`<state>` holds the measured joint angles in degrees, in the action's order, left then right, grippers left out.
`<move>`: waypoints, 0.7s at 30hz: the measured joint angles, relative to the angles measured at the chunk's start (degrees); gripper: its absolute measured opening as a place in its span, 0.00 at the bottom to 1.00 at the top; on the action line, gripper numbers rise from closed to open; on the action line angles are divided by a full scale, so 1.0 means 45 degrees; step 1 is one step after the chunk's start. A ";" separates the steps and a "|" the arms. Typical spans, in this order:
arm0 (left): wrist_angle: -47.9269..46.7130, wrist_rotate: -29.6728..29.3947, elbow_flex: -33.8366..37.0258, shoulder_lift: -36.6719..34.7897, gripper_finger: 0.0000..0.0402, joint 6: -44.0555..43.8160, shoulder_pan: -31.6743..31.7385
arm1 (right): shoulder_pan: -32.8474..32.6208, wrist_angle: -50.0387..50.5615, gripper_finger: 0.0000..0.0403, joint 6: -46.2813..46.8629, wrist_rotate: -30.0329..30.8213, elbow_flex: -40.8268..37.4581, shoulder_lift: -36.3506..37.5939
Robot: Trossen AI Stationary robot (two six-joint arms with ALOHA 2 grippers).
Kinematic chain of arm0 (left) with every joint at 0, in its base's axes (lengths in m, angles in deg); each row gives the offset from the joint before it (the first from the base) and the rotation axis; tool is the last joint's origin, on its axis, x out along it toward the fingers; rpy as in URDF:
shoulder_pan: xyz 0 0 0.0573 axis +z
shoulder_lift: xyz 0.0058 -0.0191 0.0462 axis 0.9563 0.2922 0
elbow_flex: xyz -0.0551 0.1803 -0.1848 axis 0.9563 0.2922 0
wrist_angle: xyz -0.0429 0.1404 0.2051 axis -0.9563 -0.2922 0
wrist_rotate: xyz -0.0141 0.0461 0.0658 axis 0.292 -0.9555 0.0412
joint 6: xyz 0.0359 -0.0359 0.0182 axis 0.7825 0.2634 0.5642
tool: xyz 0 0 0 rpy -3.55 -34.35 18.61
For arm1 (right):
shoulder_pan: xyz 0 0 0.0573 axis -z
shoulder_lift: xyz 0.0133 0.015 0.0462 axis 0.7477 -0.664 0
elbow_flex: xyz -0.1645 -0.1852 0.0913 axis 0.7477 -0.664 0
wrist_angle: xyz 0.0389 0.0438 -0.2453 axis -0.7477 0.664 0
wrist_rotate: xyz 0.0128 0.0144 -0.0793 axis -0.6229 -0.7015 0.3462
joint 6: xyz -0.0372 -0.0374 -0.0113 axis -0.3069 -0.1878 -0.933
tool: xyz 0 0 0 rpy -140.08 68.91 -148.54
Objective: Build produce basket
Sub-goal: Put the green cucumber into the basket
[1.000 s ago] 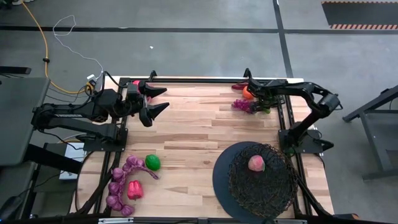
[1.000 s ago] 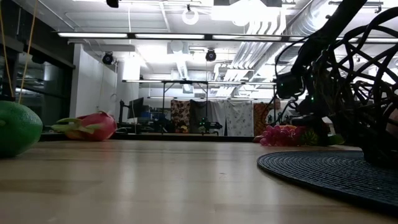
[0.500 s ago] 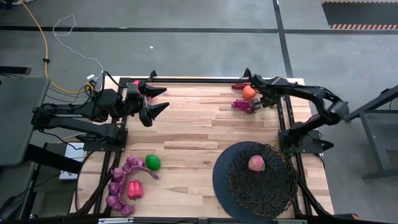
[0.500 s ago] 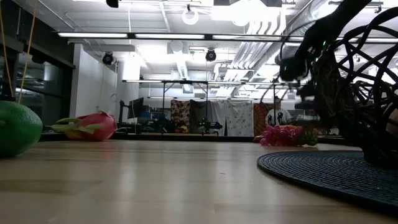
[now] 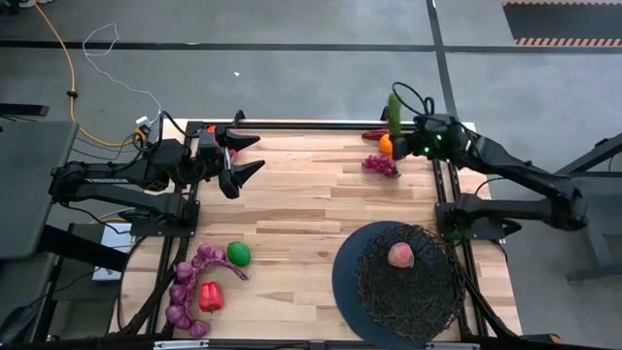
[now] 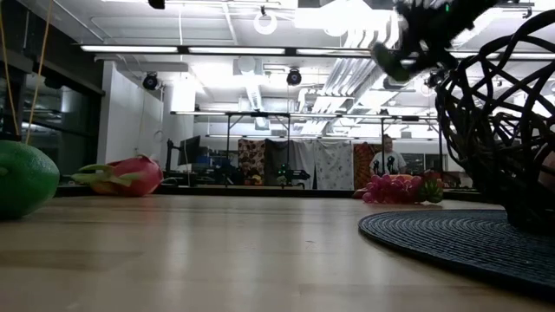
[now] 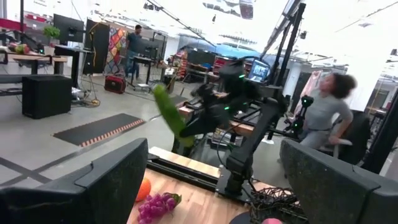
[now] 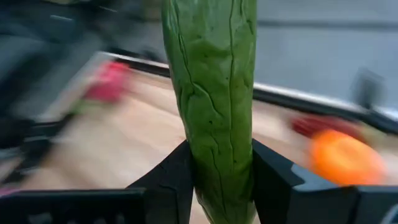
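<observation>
**Cucumber lifted, upper right**

Right pincer (image 8: 217,180) clenched on cucumber (image 5: 394,107), above bench (image 5: 292,209) far edge. Left pincer (image 5: 248,156) released, upper left. Risk: long cucumber pivots in the narrow grip (held near one end) and drops short of basket (image 5: 408,282), lower right. Count: one peach (image 5: 400,256) in basket; one orange (image 5: 386,146); one green ball (image 5: 238,254).

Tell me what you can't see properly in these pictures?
- Right pincer: high view, the cucumber and wrist hide its tips; low view, motion blurs it.
- Basket: low view, cut off by the right edge.
- Dragon fruit: high view, mostly hidden behind the left pincer.
- Grapes: right wrist view, out of sight.
</observation>
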<state>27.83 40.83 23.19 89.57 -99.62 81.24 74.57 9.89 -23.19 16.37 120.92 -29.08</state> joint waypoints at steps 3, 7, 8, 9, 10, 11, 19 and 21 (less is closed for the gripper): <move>0.0000 0.0094 0.0000 0.0000 0.89 -0.0008 0.0000 | -0.1618 -0.1837 0.29 -0.0569 -0.0104 -0.0009 -0.0112; 0.0000 0.0747 0.0000 0.0000 0.89 -0.0424 0.0000 | -0.3525 -0.4048 0.29 -0.1323 -0.0221 -0.0019 -0.0750; 0.0000 0.0930 0.0000 0.0000 0.89 -0.0547 0.0000 | -0.3939 -0.4583 0.29 -0.1534 -0.0233 -0.0019 -0.0943; 0.0000 0.1077 0.0000 0.0000 0.89 -0.0634 0.0000 | -0.4323 -0.5060 0.29 -0.1698 -0.0244 -0.0019 -0.1138; 0.0000 0.1191 0.0000 0.0000 0.89 -0.0670 0.0000 | -0.4655 -0.5528 0.29 -0.1870 -0.0277 -0.0019 -0.1349; 0.0001 0.1257 0.0000 0.0000 0.89 -0.0670 -0.0005 | -0.4950 -0.5962 0.29 -0.2000 -0.0334 -0.0019 -0.1534; 0.0005 0.2047 0.0000 0.0000 0.89 -0.0987 -0.0010 | -0.6152 -0.7532 0.29 -0.2677 -0.0434 -0.0019 -0.2604; 0.0008 0.2050 0.0000 0.0035 0.89 -0.1351 -0.0010 | -0.6161 -0.7525 0.29 -0.2656 -0.0434 -0.0019 -0.2656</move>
<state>27.87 50.06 23.19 89.73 -105.70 81.19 46.85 -23.97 -35.15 14.42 120.83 -41.03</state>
